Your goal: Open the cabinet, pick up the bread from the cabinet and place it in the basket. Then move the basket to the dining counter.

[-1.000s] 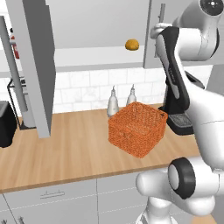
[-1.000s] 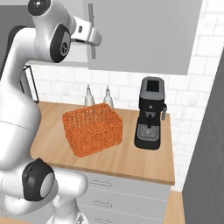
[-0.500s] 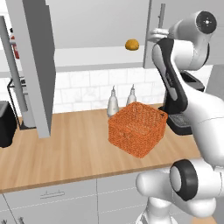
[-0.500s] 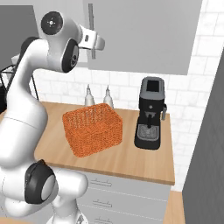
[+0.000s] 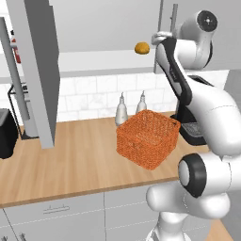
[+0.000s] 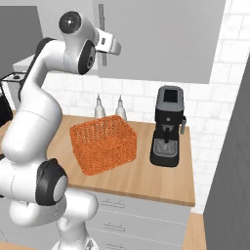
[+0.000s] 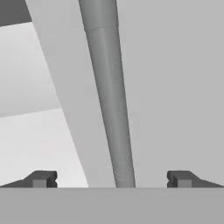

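Cabinet [image 5: 94,28] left door open, right door shut; basket [image 5: 148,138] on worktop below; gripper [image 7: 111,179] jaws wide apart astride right door's handle [image 7: 109,96]; bread [image 5: 142,48] on shelf. Risk: closing off-centre slips off bar, or door swing strikes arm

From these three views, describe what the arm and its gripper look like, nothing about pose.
The arm is glossy white, built of rounded, bulbous links with dark grey to black joint discs and a dark band along one link. No cables show. The gripper ends in two small dark grey, blocky fingertips.
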Available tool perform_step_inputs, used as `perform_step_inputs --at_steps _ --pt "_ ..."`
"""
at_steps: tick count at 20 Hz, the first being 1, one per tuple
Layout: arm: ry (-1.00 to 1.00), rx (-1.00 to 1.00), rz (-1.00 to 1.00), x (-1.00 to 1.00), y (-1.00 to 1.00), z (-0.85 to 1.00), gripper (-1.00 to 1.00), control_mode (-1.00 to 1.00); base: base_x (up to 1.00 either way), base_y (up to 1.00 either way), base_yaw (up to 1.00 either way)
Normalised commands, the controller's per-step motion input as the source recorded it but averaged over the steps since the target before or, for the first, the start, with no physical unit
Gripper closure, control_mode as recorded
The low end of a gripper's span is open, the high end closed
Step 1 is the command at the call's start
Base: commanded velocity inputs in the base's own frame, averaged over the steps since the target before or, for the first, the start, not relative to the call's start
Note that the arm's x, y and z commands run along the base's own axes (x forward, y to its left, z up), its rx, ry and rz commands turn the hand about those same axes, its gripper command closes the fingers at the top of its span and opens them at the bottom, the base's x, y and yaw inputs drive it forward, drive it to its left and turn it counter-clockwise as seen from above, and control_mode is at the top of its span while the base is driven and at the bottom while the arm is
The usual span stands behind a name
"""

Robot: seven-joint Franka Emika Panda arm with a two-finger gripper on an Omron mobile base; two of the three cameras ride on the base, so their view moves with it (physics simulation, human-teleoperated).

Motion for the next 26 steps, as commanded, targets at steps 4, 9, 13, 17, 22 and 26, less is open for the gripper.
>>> perform_step_inputs --at_steps 4,9,13,17,22,26 --pt "0.04 0.00 0.05 0.31 0.00 0.02 -1.00 -1.00 0.00 0.00 0.00" --pt "-0.08 0.00 0.07 0.39 0.00 -0.11 -1.00 -1.00 0.00 0.00 0.00" --pt "-0.05 0.00 0.07 0.44 -0.01 -0.03 -1.00 -1.00 0.00 0.00 0.00" --pt "-0.04 0.00 0.07 0.35 0.00 0.00 -1.00 -1.00 0.00 0.00 0.00" --pt "-0.04 0.00 0.05 0.35 0.00 -0.04 1.00 -1.00 0.00 0.00 0.00" --pt "0.00 0.00 0.02 0.53 0.02 0.00 1.00 -1.00 0.00 0.00 0.00"
